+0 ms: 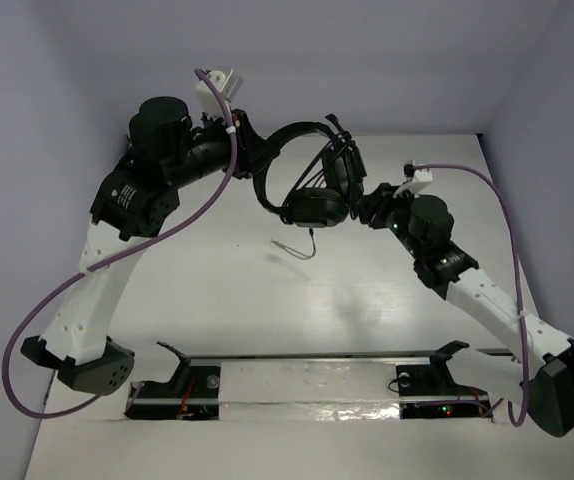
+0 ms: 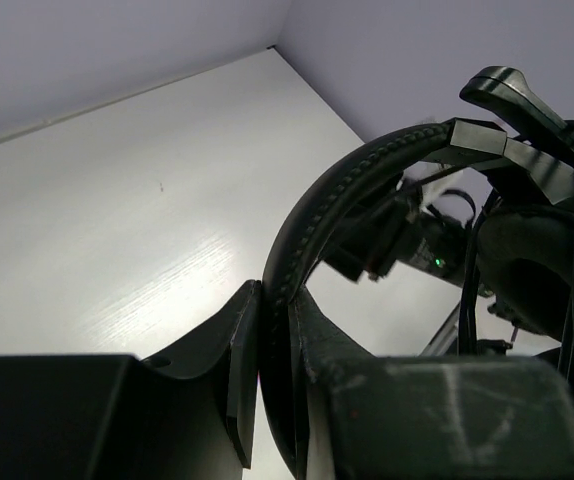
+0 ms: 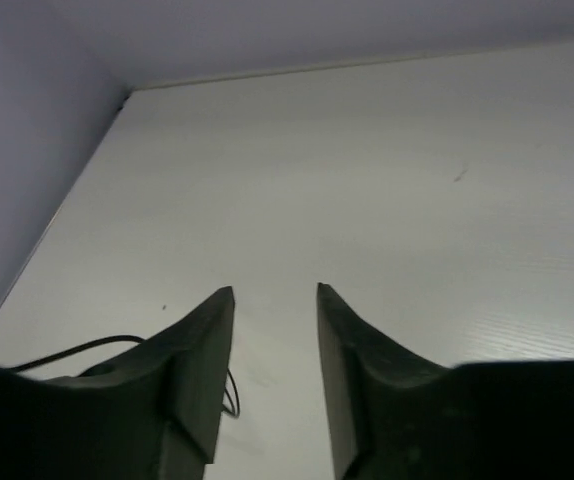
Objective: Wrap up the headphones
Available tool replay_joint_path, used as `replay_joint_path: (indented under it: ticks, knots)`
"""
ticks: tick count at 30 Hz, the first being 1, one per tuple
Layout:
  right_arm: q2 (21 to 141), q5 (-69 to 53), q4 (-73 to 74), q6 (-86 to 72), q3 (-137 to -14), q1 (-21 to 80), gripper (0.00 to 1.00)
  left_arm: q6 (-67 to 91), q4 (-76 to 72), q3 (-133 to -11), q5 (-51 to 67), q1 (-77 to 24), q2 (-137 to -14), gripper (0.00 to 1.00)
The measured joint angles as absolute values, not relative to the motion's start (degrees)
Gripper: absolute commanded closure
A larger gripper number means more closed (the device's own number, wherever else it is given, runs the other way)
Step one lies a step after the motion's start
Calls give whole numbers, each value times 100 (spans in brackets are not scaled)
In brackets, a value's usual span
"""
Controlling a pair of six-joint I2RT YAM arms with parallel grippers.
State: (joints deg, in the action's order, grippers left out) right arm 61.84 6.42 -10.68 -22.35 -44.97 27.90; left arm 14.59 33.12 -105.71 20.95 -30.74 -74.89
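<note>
The black headphones [image 1: 307, 185] hang above the table at the back centre. My left gripper [image 1: 257, 165] is shut on the padded headband [image 2: 312, 215], which arcs up from between its jaws [image 2: 275, 300]. The two earcups [image 1: 314, 207] hang together, and one shows at the right of the left wrist view [image 2: 537, 260]. The thin black cable [image 1: 297, 247] loops below the earcups, with turns around them. My right gripper [image 1: 367, 210] is open and empty, just right of the earcups. In the right wrist view [image 3: 275, 292] a piece of cable [image 3: 67, 350] shows left of its fingers.
The white table [image 1: 297, 310] has purple-grey walls behind and at both sides. Thick purple robot cables [image 1: 207, 200] run along both arms. A black rail with brackets [image 1: 307, 357] lies along the near edge between the arm bases.
</note>
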Motion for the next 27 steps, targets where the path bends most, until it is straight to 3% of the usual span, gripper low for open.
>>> replay_joint_path:
  ticks: [3, 12, 17, 23, 27]
  knots:
    - [6003, -89, -1205, -2084, -4204, 2792, 47, 1441, 3435, -10877, 2018, -3048, -7675, 100]
    - [4934, -1992, -1293, -2379, -3035, 2939, 46, 1378, 3664, -11727, 1962, -2873, -8138, 100]
    - [4272, -2082, -1308, -2530, -3039, 2987, 48, 1378, 3721, -11725, 1975, -2873, -8160, 100]
    - [4831, -2473, -1415, -2532, -3361, 2987, 45, 1380, 3741, -11725, 1973, -2875, -8184, 100]
    - [5188, -2547, -1354, -2526, -3428, 3000, 39, 1380, 3760, -11727, 1979, -2875, -8208, 100]
